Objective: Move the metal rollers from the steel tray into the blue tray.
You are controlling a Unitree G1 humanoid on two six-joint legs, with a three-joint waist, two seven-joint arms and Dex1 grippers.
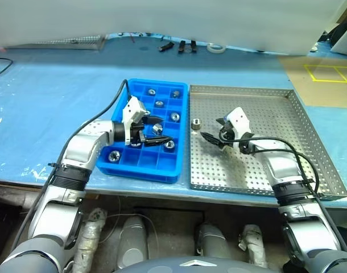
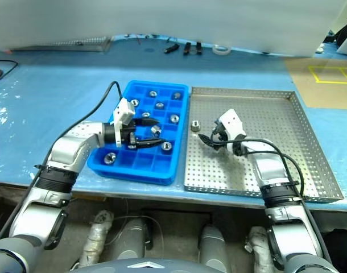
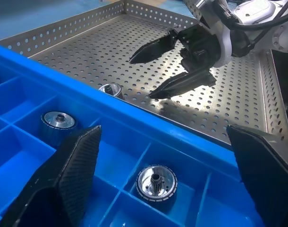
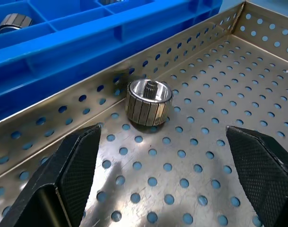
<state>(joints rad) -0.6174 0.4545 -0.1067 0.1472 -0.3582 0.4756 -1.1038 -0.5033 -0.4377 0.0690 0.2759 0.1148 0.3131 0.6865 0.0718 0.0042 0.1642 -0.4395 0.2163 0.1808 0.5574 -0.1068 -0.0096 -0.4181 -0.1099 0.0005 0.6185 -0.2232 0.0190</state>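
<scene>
Looking from the near edge, the blue tray (image 1: 140, 162) already has many metal rollers (image 1: 175, 116) sitting in its little boxes. The left gripper (image 1: 152, 136) hangs over them, wide open and empty. The right gripper (image 1: 214, 131) (wide open too, holding nothing) points at the last roller (image 1: 197, 123) on the steel tray (image 1: 287, 148), close to the blue tray. One roller looks left to move.

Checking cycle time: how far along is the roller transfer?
Mostly done: about ten rollers sit in the blue tray. One last roller stands in the steel tray; the open right end effector points at it. Left end effector open, holding nothing.
</scene>
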